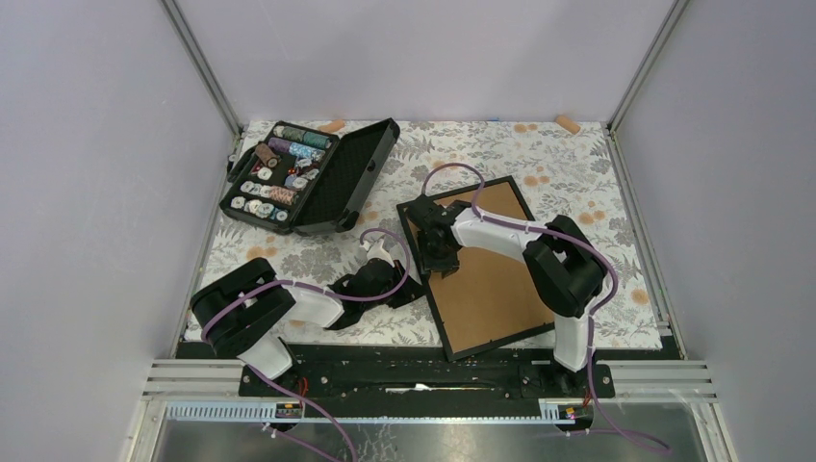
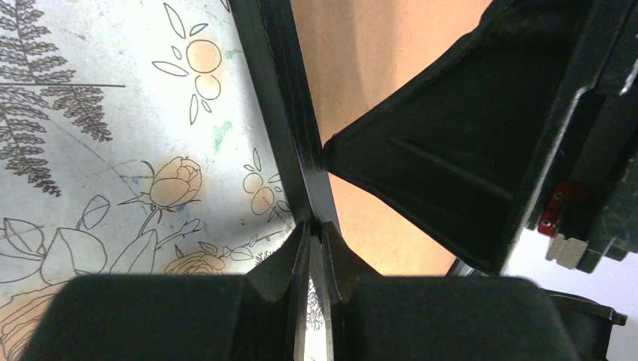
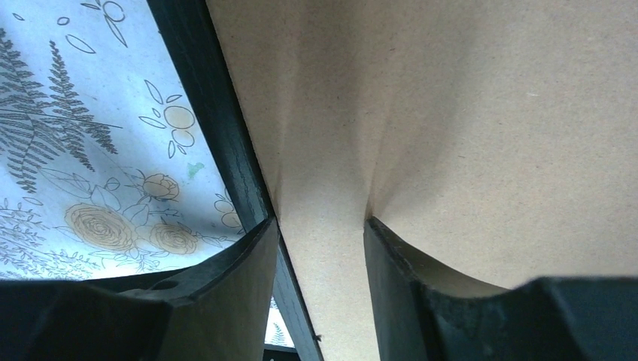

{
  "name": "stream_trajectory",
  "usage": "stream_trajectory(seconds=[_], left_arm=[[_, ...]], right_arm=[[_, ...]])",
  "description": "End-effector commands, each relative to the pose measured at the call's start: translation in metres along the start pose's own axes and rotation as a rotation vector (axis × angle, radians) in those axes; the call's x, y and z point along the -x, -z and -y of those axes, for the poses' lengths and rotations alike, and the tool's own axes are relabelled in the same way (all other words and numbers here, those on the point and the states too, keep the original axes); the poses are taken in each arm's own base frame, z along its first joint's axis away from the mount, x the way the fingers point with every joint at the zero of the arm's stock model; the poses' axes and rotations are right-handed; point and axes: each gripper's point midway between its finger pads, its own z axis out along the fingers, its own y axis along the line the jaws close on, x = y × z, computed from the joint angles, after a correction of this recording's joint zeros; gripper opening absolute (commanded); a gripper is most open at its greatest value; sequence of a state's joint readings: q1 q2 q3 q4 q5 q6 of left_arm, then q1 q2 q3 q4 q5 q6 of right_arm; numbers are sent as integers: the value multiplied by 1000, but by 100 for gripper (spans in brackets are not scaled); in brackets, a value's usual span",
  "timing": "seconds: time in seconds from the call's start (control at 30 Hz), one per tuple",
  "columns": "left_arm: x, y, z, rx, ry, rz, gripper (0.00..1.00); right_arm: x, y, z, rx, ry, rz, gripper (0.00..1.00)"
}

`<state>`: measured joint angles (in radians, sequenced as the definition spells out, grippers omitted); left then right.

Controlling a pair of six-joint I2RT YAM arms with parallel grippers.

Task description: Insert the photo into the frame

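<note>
The frame (image 1: pixel 436 310) lies face down on the floral cloth, its brown board back (image 1: pixel 491 289) facing up. My left gripper (image 1: pixel 409 287) is at the frame's left rail, and in the left wrist view it (image 2: pixel 316 232) is shut on that thin black rail (image 2: pixel 282 113). My right gripper (image 1: pixel 441 255) is over the board near the same rail. In the right wrist view it (image 3: pixel 320 226) is open, one finger against the rail (image 3: pixel 218 128) and the other pressing on the board (image 3: pixel 451 98). The photo is out of view.
An open black case of poker chips (image 1: pixel 308 173) stands at the back left. Two small orange pieces (image 1: pixel 332 125) (image 1: pixel 568 123) lie at the back edge. The right arm's black wrist (image 2: pixel 481 150) hangs close above my left gripper. Walls enclose the table.
</note>
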<state>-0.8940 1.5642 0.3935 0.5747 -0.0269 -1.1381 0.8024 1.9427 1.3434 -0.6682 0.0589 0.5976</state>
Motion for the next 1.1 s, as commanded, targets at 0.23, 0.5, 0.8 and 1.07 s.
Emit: stream_trajectory(seconds=[0.23, 0.5, 0.8, 1.07], left_arm=[[-35, 31, -129, 455, -90, -115, 11], [-35, 31, -130, 457, -86, -116, 11], [-35, 32, -131, 461, -83, -115, 11], [-34, 32, -132, 463, -85, -114, 10]], right_arm=[[-29, -26, 28, -72, -38, -78, 38], [-36, -35, 38, -100, -51, -116, 26], [-43, -37, 67, -268, -32, -143, 12], [-46, -34, 85, -397, 15, -144, 0]])
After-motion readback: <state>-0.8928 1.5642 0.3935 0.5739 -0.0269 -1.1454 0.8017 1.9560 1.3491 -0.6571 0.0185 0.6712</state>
